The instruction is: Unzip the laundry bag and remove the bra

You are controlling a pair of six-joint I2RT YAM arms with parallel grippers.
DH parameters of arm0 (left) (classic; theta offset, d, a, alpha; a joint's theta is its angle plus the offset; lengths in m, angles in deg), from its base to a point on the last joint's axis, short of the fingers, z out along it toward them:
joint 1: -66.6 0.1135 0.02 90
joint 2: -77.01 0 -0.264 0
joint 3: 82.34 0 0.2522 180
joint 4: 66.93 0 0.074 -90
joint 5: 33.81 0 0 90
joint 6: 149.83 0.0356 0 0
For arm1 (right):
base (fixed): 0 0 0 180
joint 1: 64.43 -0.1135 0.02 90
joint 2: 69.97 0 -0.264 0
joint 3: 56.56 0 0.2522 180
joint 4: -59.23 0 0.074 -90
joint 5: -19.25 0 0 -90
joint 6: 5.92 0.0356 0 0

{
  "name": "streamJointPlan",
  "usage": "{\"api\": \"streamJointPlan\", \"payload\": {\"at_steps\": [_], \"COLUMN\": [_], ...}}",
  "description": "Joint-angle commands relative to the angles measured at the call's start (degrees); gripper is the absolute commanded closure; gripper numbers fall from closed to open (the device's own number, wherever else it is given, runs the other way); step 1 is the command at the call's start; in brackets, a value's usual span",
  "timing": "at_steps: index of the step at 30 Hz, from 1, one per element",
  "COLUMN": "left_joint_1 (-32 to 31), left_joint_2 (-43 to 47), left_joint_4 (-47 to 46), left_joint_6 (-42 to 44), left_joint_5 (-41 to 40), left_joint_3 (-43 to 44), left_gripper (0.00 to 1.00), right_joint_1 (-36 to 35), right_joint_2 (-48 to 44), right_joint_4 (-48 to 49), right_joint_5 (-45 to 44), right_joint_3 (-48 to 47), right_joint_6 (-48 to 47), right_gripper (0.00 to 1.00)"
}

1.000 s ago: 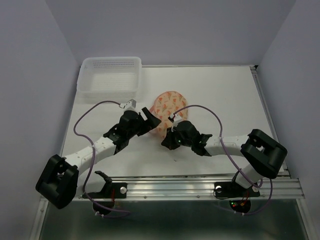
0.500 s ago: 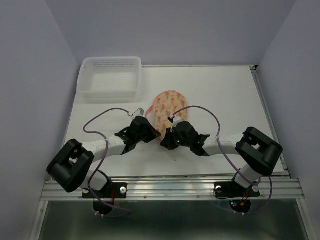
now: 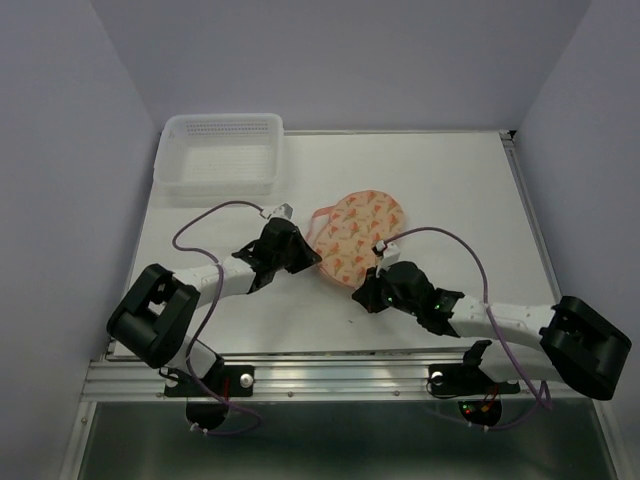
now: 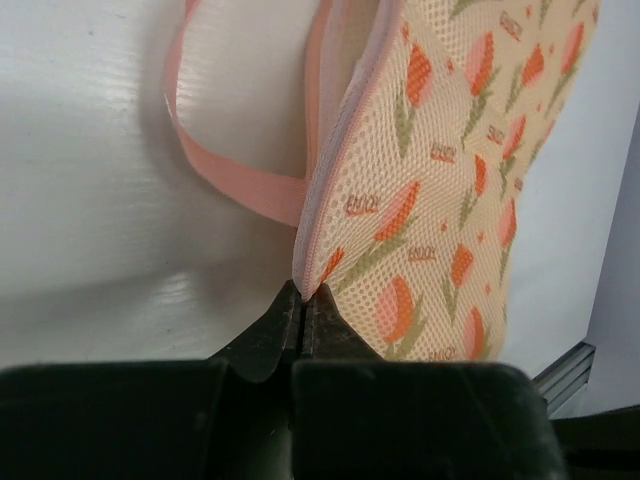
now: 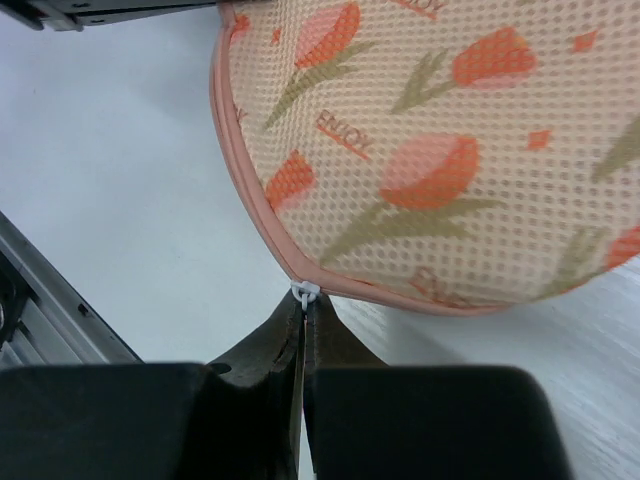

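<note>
Top external view: the laundry bag [image 3: 358,232] is lying at the centre of the frame on the white table [image 3: 460,190]. The left gripper [image 3: 304,258] is meeting its lower-left edge and the right gripper [image 3: 366,297] is meeting its lower rim.

Left wrist view: the left jaws are pressing together on the pink trim at the bag's edge, just below the strap loop [image 4: 225,165], which is curving through the upper left of the frame.

Right wrist view: the right jaws are pinching the small white zipper pull [image 5: 304,291] at the lowest point of the bag's rim, mid-frame.

Progress, as judged: both holds are looking set, but no opening is showing along the trim in view, and the bra is not showing in any view. Running the zip open and lifting the bra out are therefore both remaining.

Count: one laundry bag, one strap loop, one zipper pull, one white perforated basket [image 3: 220,155] sitting in the upper left, two grippers, and no bra in sight
</note>
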Motion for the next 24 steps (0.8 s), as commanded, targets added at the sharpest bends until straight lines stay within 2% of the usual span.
{"api": "streamJointPlan", "payload": {"at_steps": [1,3,6,7,8,9,12,14,17,20,24], "left_joint_1": [2.61,2.79,2.79,2.88,2.88,2.88,2.70,2.35,1.04,-0.81,-3.79], "left_joint_2": [-2.71,-3.85,-4.82,-4.47,-4.04,-2.64,1.83,4.74,13.17,17.22,17.94], "left_joint_4": [-0.44,-0.08,-0.17,-0.34,-0.43,-0.52,-0.26,0.27,2.90,2.99,0.38], "left_joint_6": [6.99,8.05,8.05,7.62,7.26,6.91,5.50,4.45,1.90,-1.34,-4.95], "left_joint_5": [-1.07,-0.36,0.69,1.13,1.40,1.57,1.05,-0.35,-5.00,-7.91,-9.15], "left_joint_3": [6.25,8.01,10.48,10.92,10.83,10.66,7.33,5.31,-1.19,-5.49,-8.76], "left_gripper": [1.00,1.00,0.84,0.66,0.54,0.31,0.08,0.05,0.05,0.05,0.05], "right_joint_1": [-0.46,-0.46,-0.46,-0.46,-0.46,-0.46,-0.46,-0.46,-0.46,-0.46,-0.46], "right_joint_2": [-7.13,-7.76,-5.31,-4.17,-1.81,-0.48,4.44,6.73,11.30,13.24,16.49], "right_joint_4": [-6.46,-6.82,-4.98,-4.02,-1.83,-0.59,3.46,5.39,8.56,10.05,12.51], "right_joint_5": [-2.12,-2.03,-0.89,-0.28,1.38,2.61,3.33,3.33,3.59,3.86,5.61], "right_joint_3": [1.71,1.36,-0.56,-1.01,-1.62,-2.85,-5.66,-7.25,-10.24,-12.17,-13.23], "right_joint_6": [-1.25,-1.25,-1.08,-0.90,-0.38,-0.20,0.77,1.21,2.52,3.32,4.28], "right_gripper": [0.99,0.99,0.99,0.99,0.99,0.99,0.99,0.99,0.99,0.99,0.99]}}
